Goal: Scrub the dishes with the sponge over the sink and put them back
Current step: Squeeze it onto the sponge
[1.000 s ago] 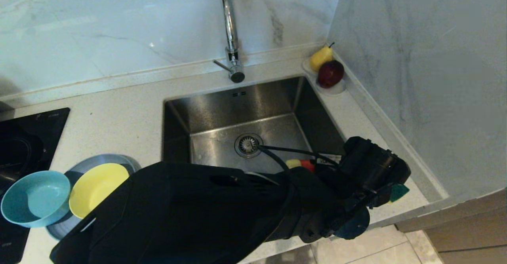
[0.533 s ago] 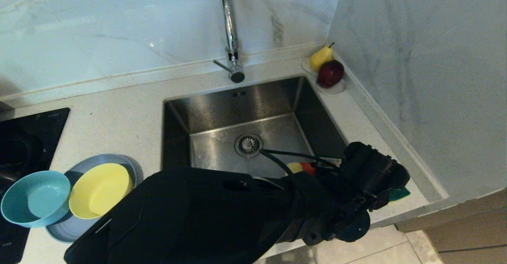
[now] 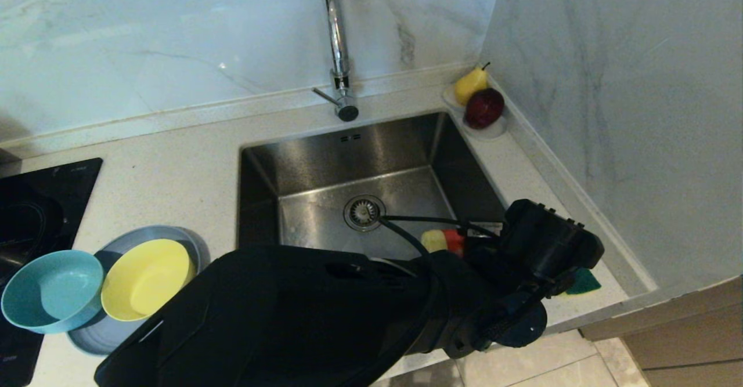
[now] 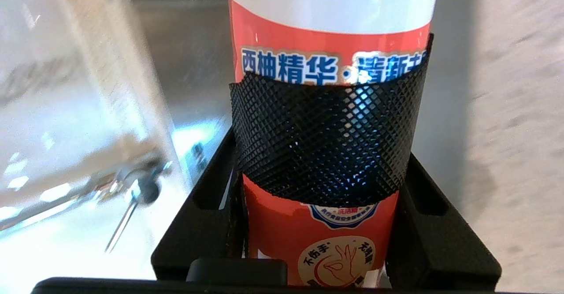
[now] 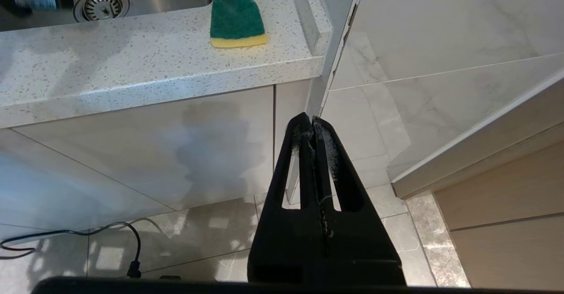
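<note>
My left gripper (image 4: 319, 166) is shut on a red and white dish soap bottle (image 4: 330, 56) that wears a black mesh sleeve. In the head view the bottle (image 3: 444, 241) pokes out past my left wrist, above the front right corner of the sink (image 3: 406, 143). The sponge (image 3: 583, 281), green side up, lies on the counter right of the sink, half hidden by the wrist; the right wrist view shows most of the sponge (image 5: 235, 18). A teal bowl (image 3: 52, 291) and a yellow bowl (image 3: 148, 277) sit on the grey-blue plate (image 3: 174, 235), left of the sink. My right gripper (image 5: 312, 124) is shut and empty, in front of the counter over the floor.
The chrome tap (image 3: 336, 44) rises behind the sink. A white saucer (image 3: 493, 130) with a pear and a red apple stands in the back right corner by the wall. A black cooktop (image 3: 35, 201) lies at the far left. My left forearm covers the counter's front edge.
My left forearm has swung to the right, uncovering more of the yellow bowl and the plate. The wrist with the bottle has stayed at the sink's front right corner.
</note>
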